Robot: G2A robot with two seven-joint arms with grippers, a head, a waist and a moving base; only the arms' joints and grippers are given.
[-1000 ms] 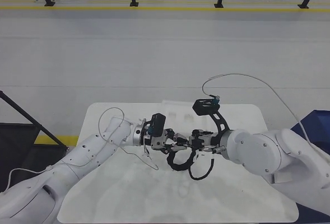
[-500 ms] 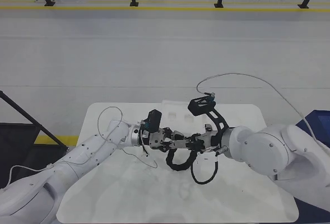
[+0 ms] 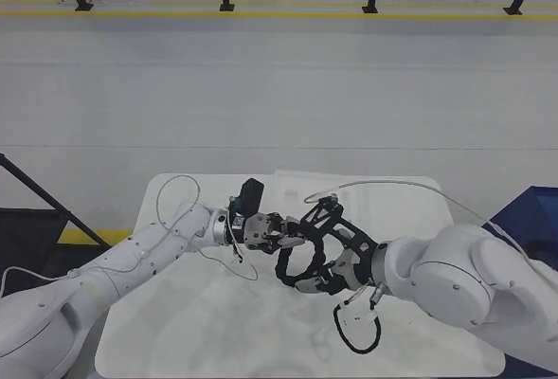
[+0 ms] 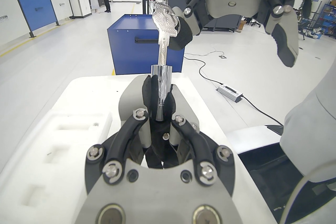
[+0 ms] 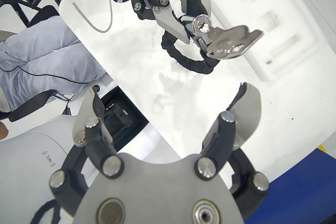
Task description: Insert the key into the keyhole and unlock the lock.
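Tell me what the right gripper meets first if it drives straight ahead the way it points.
Most likely the key, whose head sticks out of the lock held in the left gripper. The right gripper is open and aimed roughly at it; depth is unclear.

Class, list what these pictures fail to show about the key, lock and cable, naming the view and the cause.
Tip of the key: both wrist views, sunk inside the lock.
Lower body of the lock: left wrist view, clamped inside the left gripper.
Ends of the cable: right wrist view, behind left gripper and key.
Key in top view: too small.
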